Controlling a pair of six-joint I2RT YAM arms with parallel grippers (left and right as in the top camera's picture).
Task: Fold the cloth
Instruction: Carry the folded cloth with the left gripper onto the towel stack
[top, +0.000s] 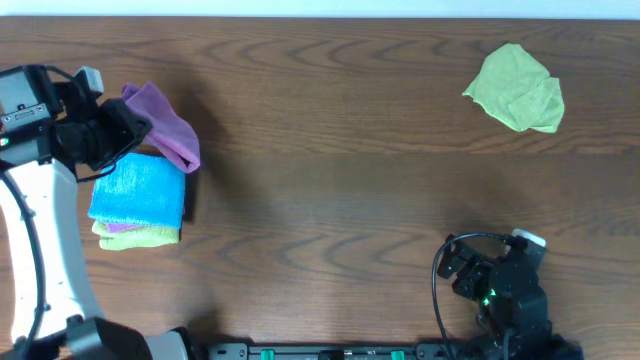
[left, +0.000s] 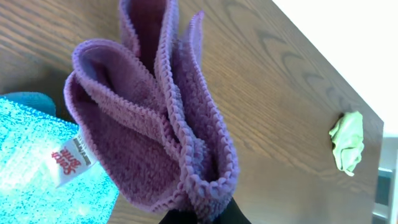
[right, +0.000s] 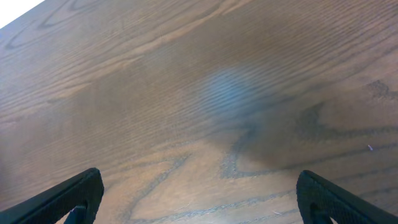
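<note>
Left hand (left: 205, 214) clenched on cloth (left: 155, 137), long axis pointing straight ahead of it; right hand (right: 199, 199) fully spread above tabletop (right: 155, 74).

A robotics lab or test station is indicated. A bare wood-grain surface (top: 330, 200) is flanked by a white arm (top: 45, 235) at 9 o'clock and a black arm (top: 512, 300), with exposed cable and a lit green indicator, at 5 o'clock. A mounting rail (top: 320, 352) is seen at 6 o'clock.
</note>
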